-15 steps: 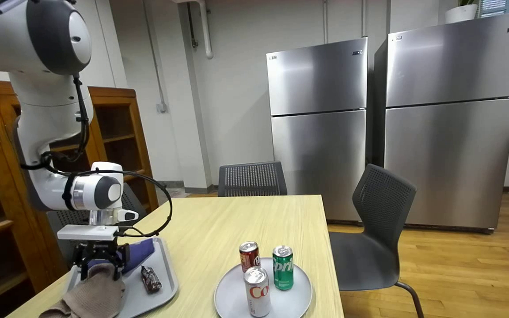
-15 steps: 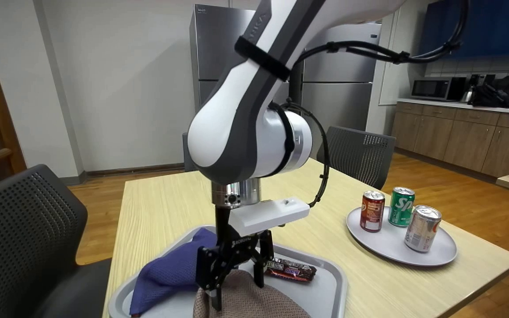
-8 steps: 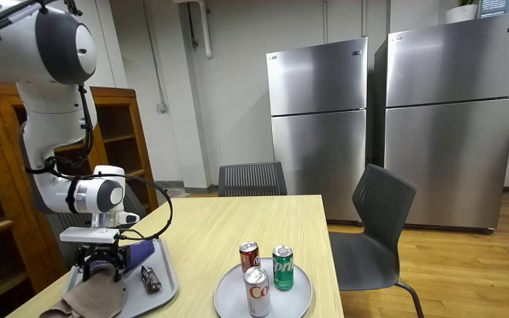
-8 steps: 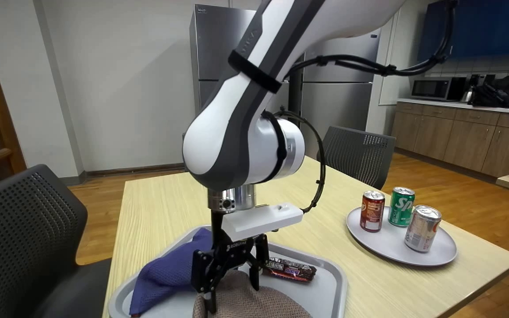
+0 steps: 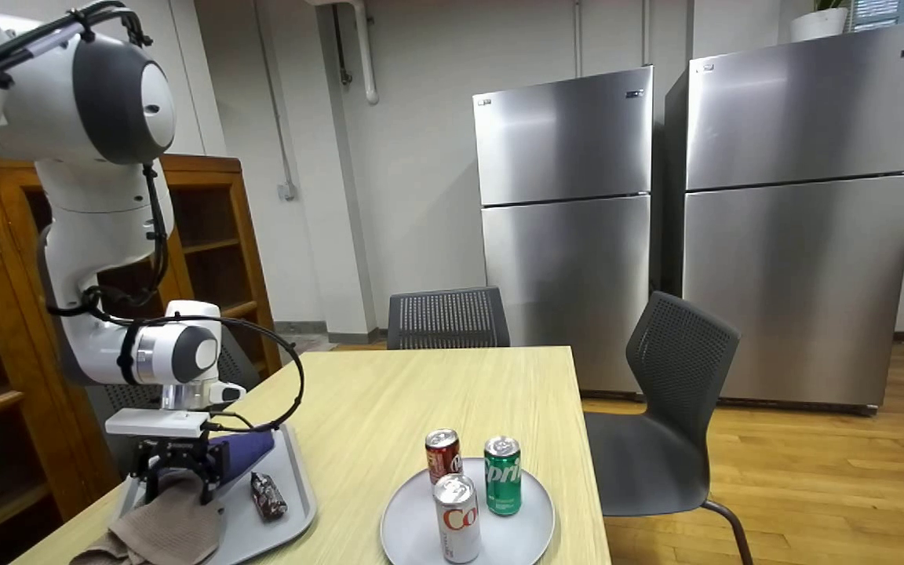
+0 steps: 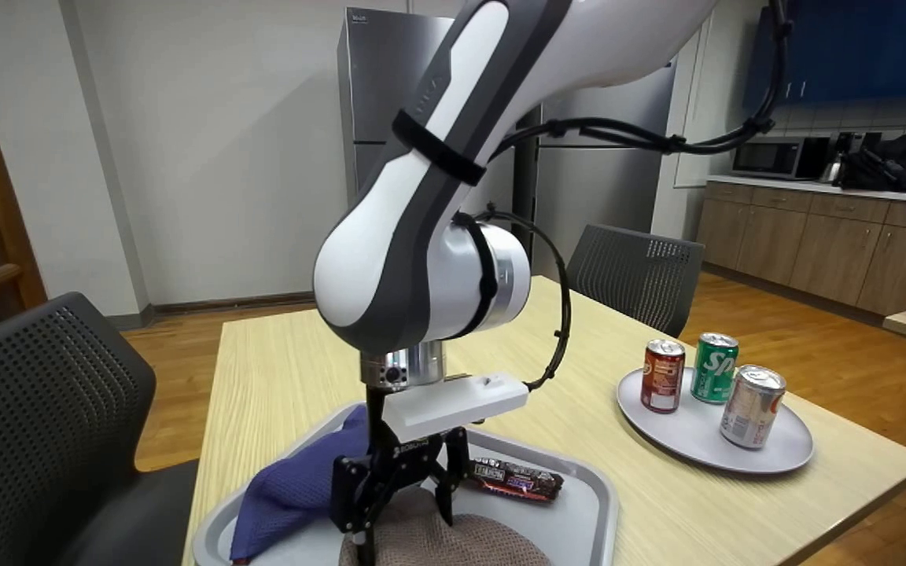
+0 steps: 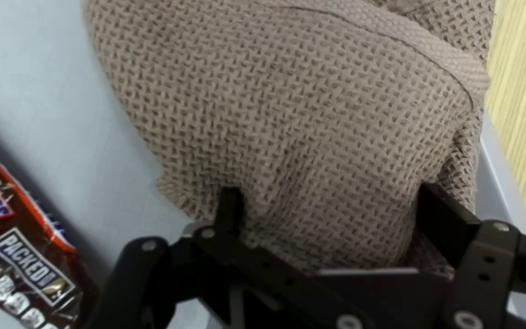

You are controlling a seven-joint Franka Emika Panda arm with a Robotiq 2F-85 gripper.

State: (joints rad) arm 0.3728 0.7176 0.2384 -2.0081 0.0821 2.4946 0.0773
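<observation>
The pincer [image 7: 329, 205] has its fingers spread wide, straddling the brown cloth [image 7: 290, 114], which lies directly beneath and between them on the gray tray [image 6: 567, 525]. The step in hand appears to be taking hold of this cloth. The next move likely calls for drawing the fingers together on a fold, clear of the candy bar [image 6: 516, 479] just beside the pincer and the blue cloth [image 6: 296, 487] on its opposite side.
</observation>
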